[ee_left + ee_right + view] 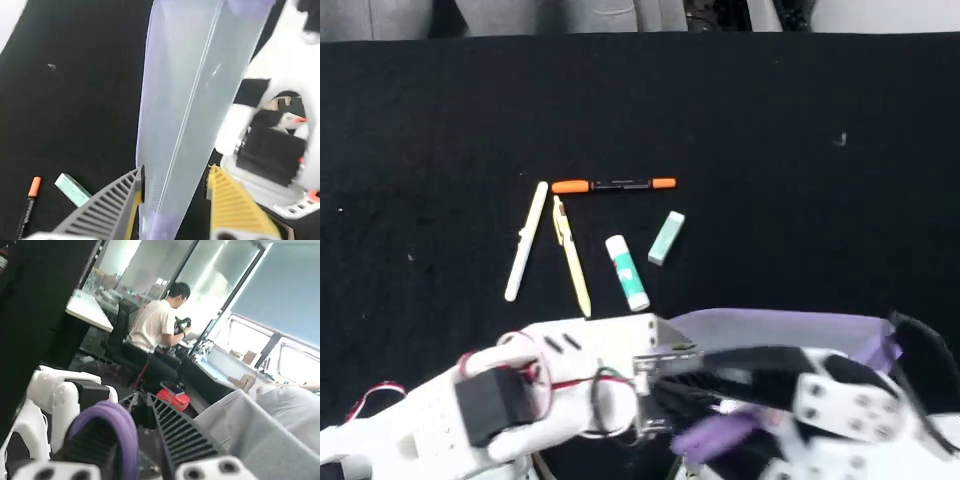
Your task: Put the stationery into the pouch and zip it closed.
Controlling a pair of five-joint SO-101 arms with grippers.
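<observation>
Black cloth (800,150) runs out to a straight far edge. Open cloth stretches across the far half and down the right side, which is the widest room for moving. The near edge is crowded by the 2 arms. The left arm (470,405), white, lies low along the near left and points right. Its left gripper (175,172) is part open, with 1 grey and 1 yellow jaw on either side of the pouch (770,325). The pouch is a translucent lilac sleeve at the near right that runs away between the jaws, and the grey jaw touches its edge. The right arm (840,400) sits at the near right. The right gripper (125,407) has a purple strap (112,422) looped against it, but I cannot tell whether it is clamped on that strap. Left of centre, just beyond the arms, 5 pieces of stationery lie outside the pouch. An orange-capped marker (613,185) is farthest, crosswise. Nearer lie a white pen (526,241), a yellow pen (571,257), a glue stick (627,272) and a mint eraser (666,238). Both pens' far ends sit just beside the marker's left end, and the yellow pen's near end lies just beside the left arm.
</observation>
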